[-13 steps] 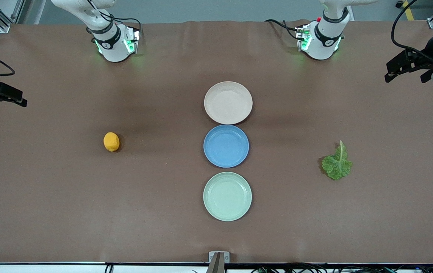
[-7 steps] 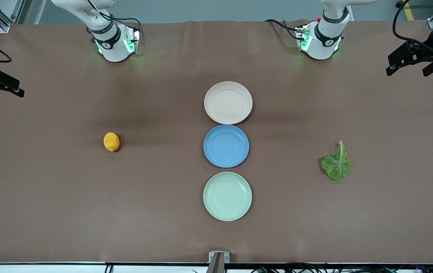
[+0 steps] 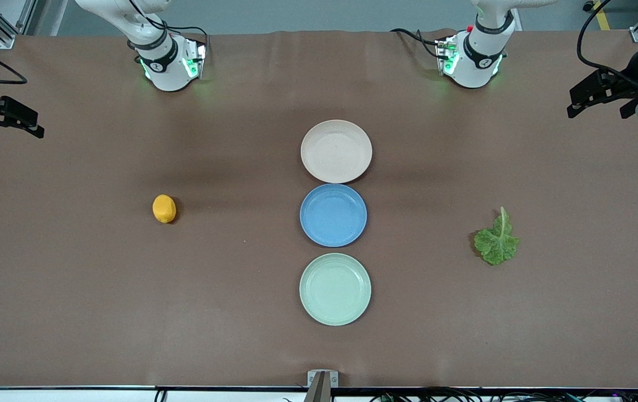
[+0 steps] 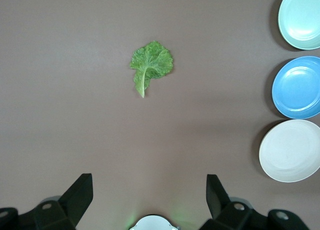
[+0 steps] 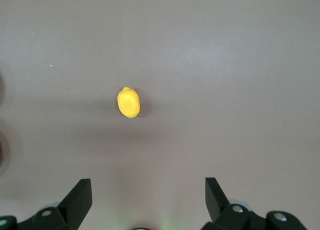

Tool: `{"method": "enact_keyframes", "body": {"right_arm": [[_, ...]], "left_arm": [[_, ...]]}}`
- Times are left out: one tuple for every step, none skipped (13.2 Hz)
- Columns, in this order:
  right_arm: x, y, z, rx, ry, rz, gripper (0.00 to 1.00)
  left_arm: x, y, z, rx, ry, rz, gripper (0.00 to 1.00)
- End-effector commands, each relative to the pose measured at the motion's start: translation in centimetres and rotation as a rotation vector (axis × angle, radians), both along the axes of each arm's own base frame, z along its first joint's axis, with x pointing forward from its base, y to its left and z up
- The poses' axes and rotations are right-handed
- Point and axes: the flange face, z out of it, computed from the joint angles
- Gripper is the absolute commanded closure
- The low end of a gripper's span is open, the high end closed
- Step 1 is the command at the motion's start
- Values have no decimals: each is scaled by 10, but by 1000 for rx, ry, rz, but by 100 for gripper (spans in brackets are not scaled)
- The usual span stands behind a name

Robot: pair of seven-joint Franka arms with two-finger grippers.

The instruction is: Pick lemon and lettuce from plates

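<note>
The lemon (image 3: 164, 208) lies on the bare brown table toward the right arm's end, on no plate; it also shows in the right wrist view (image 5: 128, 102). The lettuce (image 3: 496, 241) lies flat on the table toward the left arm's end, also seen in the left wrist view (image 4: 150, 65). The pink-beige plate (image 3: 336, 151) and the mint green plate (image 3: 335, 288) are both empty. My left gripper (image 3: 598, 111) is open and empty, high over the table's left-arm end (image 4: 149, 190). My right gripper (image 3: 12, 133) is open and empty, high over the right-arm end (image 5: 148, 190).
An empty blue plate (image 3: 333, 215) sits between the two task plates, the three in a row down the table's middle. The arm bases (image 3: 168, 61) (image 3: 472, 58) stand along the table's edge farthest from the front camera. A small metal bracket (image 3: 322, 379) sits at the nearest edge.
Both grippers have shifted slightly at the table's ends while staying open and empty. The lemon, the lettuce and the plates have not moved.
</note>
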Motion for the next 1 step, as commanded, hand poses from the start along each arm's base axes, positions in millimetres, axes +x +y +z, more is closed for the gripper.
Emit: {"method": "enact_keyframes", "body": {"right_arm": [[-10,1,1,-11,-7,-13,0]], "left_arm": [[2,0,8,16,-12,9,0]]}}
